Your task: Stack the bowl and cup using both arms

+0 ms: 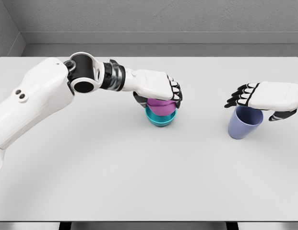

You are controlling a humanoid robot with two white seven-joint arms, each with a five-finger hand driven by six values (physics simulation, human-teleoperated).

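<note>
White table as landmark. Left of table centre: left hand draped over magenta bowl, fingers curled round its rim — grasping it. Magenta bowl held just over teal bowl, teal one resting on table. Toward table's right edge: right hand above lavender cup, fingers extended, thumb by rim — grip cannot tell. Cup upright on table.

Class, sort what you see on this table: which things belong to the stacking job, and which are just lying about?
Belong to the job:
- pink bowl, under the left hand
- teal bowl beneath it
- purple cup, under the right hand

Lying about:
- nothing; only the table remains
</note>
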